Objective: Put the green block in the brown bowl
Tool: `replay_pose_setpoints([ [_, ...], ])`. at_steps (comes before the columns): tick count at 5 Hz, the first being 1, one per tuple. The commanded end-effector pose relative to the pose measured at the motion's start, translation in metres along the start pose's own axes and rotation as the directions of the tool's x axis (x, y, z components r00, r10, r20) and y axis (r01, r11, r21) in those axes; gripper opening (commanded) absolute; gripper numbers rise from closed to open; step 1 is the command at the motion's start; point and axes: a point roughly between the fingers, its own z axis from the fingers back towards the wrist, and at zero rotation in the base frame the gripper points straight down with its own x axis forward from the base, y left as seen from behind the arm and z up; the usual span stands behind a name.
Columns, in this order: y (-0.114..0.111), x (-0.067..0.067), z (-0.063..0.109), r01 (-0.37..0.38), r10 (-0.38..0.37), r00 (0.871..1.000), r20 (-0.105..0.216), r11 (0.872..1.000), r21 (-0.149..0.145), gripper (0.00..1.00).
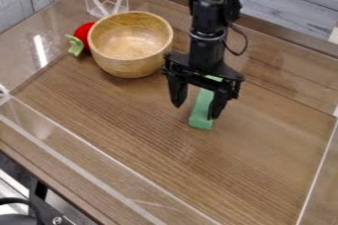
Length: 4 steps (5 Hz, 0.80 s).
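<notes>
The green block (203,113) lies flat on the wooden table, right of centre, its long side running away from the camera. My gripper (200,97) points straight down over the block, open, with one dark finger on each side of it. I cannot tell whether the fingers touch it. The brown bowl (129,43) stands at the back left, upright and empty, a hand's width from the gripper.
A small red toy with a green leafy bit (81,37) sits against the bowl's left side. Low clear walls (79,135) fence the table (119,111) at the front, left and right. The arm's black column rises behind the gripper.
</notes>
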Motion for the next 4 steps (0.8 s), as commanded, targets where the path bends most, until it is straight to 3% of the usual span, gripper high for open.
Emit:
replay_pose_setpoints([
  [1,0.0,0.012,0.017,0.006,-0.006,0.999,0.05,1.0,-0.006,0.0],
  [2,-0.011,0.011,0.025,0.024,-0.024,0.998,0.057,1.0,-0.007,0.0],
  [3,-0.022,0.012,0.034,0.044,-0.044,0.997,0.068,0.999,-0.012,1.0],
  [4,-0.028,0.02,0.037,-0.013,0.015,0.996,0.086,0.999,-0.032,1.0],
])
